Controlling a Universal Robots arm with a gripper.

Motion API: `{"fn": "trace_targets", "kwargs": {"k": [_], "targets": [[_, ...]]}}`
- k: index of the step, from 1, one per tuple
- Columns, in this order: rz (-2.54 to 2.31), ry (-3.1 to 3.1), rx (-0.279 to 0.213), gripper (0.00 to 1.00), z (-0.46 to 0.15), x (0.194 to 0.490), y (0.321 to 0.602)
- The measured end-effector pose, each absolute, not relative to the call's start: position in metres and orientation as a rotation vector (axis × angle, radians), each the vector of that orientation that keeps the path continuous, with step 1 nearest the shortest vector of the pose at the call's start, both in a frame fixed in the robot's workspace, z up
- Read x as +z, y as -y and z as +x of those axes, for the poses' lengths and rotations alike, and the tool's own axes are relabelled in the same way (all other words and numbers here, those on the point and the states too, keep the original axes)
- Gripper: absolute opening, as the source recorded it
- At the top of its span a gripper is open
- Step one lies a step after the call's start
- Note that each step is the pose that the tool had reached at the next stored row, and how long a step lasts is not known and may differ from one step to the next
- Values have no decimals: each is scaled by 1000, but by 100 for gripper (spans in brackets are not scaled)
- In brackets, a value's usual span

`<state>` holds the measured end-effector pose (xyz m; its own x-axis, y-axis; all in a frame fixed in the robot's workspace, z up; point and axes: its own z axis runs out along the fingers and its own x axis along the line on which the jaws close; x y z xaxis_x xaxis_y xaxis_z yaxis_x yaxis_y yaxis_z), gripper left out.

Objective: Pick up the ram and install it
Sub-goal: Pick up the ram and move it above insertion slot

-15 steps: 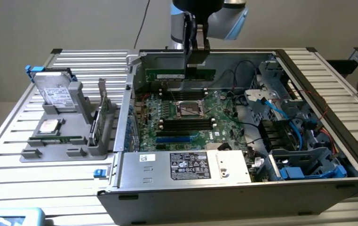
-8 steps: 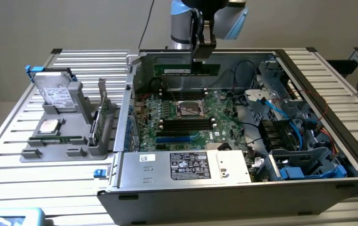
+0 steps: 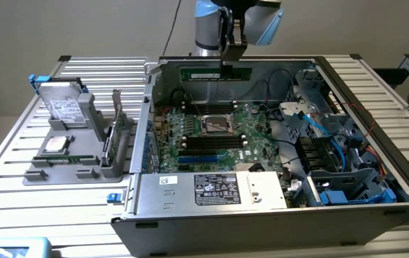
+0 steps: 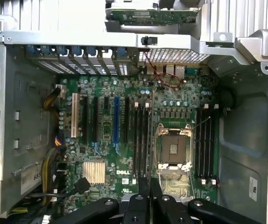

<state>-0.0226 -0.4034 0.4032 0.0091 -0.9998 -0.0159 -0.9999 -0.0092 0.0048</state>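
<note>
Pinching the ram (image 3: pixel 204 73), gripper (image 3: pixel 228 63) nearly closed above motherboard (image 3: pixel 251 121).

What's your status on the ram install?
Gripper shut on long green circuit-board ram stick. Stick held above open grey computer case, not yet seated. Nothing seen in its way.

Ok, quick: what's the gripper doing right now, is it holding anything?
Gripper: closed on the ram, held above the open computer case.
</note>
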Motion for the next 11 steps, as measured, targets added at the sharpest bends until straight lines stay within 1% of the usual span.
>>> {"fn": "trace_targets", "kwargs": {"k": [3, 11], "targets": [[-2226, -2206, 22, 13, -23, 401, 396], [-2226, -2206, 22, 13, -23, 397, 395]]}}
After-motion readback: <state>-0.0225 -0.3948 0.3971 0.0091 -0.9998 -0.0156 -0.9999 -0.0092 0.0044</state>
